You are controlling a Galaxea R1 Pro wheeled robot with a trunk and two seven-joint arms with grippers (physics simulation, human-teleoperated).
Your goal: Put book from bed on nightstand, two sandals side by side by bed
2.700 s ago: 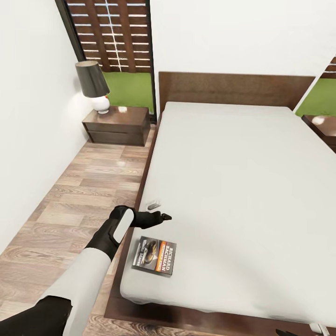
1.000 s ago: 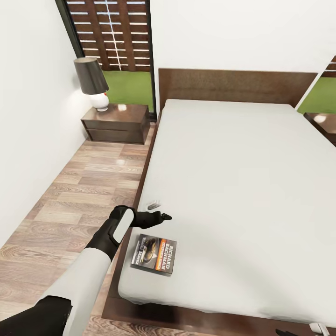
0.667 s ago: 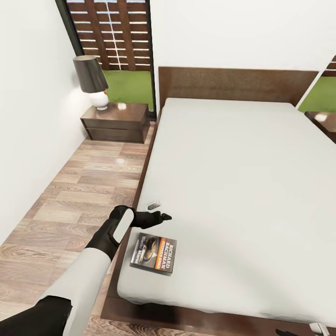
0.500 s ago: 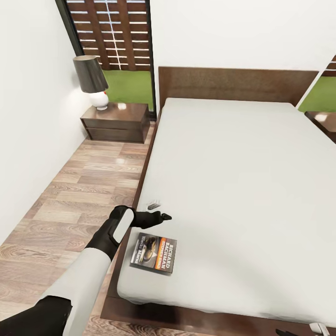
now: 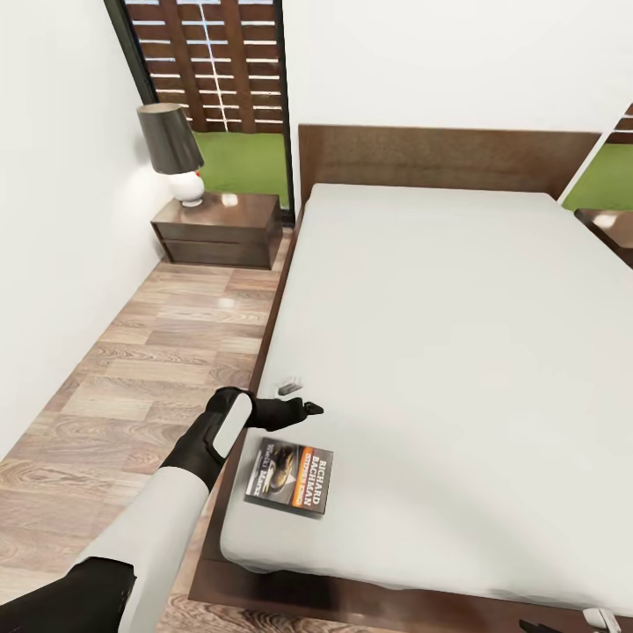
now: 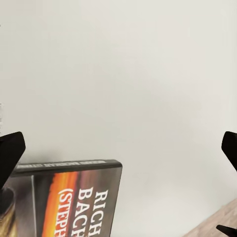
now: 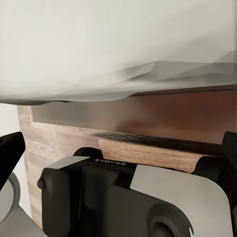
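**A:** So we're hovering the left gripper [image 5: 308, 408] over the bed [image 5: 457, 352], just past the paperback [image 5: 290, 476]. Reason?

**B:** Staging. The book is lying flat, cover up, near the mattress corner closest to us, and we're holding the wrist low and level so the fingers point across the cover rather than down into it.

**A:** Jaw state?

**B:** Spread wide, nothing between them. In the left wrist view each fingertip [image 6: 11, 158] is sitting at an opposite edge of the frame, with the book [image 6: 64, 200] below and between, not touched.

**A:** A thin book on a soft mattress looks awkward.

**B:** Agreed. We're judging that a flat approach from the side is why we're keeping the arm at this height; a top pinch would likely just press it into the cover.

**A:** Right arm?

**B:** Parked low by the bed frame [image 7: 148, 118]; its wrist camera is looking at the mattress overhang and the wood floor. We're seeing dark fingertips at both frame edges, so we're reading the right gripper [image 7: 118, 148] as parted and empty.

**A:** Drop target?

**B:** The nightstand [image 5: 220, 230] with the lamp [image 5: 173, 151] beside the headboard, well apart from the book. Sandals aren't in sight.
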